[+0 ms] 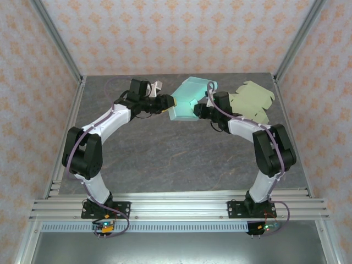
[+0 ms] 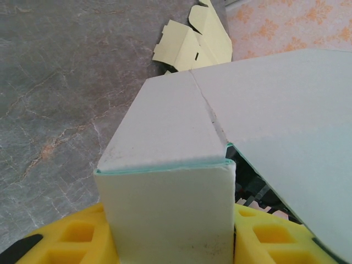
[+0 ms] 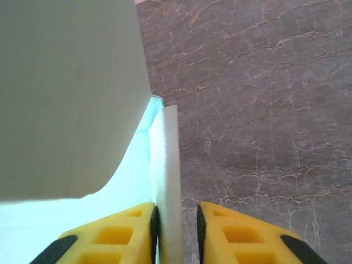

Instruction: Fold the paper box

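Observation:
The pale teal paper box (image 1: 187, 99) is held up over the back of the table between both arms, partly folded, with one flap raised. My left gripper (image 1: 171, 103) is shut on the box's left end. In the left wrist view its yellow fingers (image 2: 71, 234) press both sides of that folded end (image 2: 165, 126). My right gripper (image 1: 199, 110) is at the box's right side. In the right wrist view a thin white wall of the box (image 3: 165, 165) stands between its jaws, touching the left pad, with a gap to the right pad. A large flap (image 3: 66, 93) covers the upper left.
A flat pale yellow box blank (image 1: 253, 102) lies at the back right of the grey marbled table (image 1: 165, 154), also seen in the left wrist view (image 2: 198, 38). A small white camera mount sits on the left arm. Metal frame posts stand at the back corners.

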`<state>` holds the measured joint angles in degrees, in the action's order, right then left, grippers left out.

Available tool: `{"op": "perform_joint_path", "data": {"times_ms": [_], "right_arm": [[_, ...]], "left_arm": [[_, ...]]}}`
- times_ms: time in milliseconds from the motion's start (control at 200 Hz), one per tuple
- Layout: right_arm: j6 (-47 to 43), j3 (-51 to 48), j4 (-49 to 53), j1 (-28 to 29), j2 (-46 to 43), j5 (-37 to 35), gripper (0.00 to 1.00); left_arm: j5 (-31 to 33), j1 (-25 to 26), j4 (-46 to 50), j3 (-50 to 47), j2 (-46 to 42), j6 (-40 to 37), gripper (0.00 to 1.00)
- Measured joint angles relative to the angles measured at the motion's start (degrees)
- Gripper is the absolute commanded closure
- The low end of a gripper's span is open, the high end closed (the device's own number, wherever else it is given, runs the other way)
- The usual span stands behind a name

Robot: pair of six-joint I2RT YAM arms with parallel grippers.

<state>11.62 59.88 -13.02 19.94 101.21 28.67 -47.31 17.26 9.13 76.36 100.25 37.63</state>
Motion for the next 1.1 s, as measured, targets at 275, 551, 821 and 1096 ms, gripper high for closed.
{"op": "perform_joint_path", "data": {"times_ms": [275, 551, 821, 1096], "right_arm": [[1.5, -4.7, -8.4, 0.2, -0.2, -1.0, 0.60], [3.2, -16.1, -14.7, -1.5, -6.7, 4.3, 0.46], [-10.3, -12.4, -3.1, -1.5, -15.2, 8.2, 0.53], [-23.3, 3.6, 15.5, -1.5, -9.0, 8.3, 0.54]], "left_arm": [[1.8, 0.2, 0.2, 0.0, 0.0, 0.4, 0.69], [5.4, 0.2, 0.5, -0.9, 0.0, 3.1, 0.69], [5.8, 0.1, 0.6, -0.9, 0.0, 3.5, 0.69], [5.7, 0.1, 0.7, -1.0, -0.8, 3.5, 0.69]]}}
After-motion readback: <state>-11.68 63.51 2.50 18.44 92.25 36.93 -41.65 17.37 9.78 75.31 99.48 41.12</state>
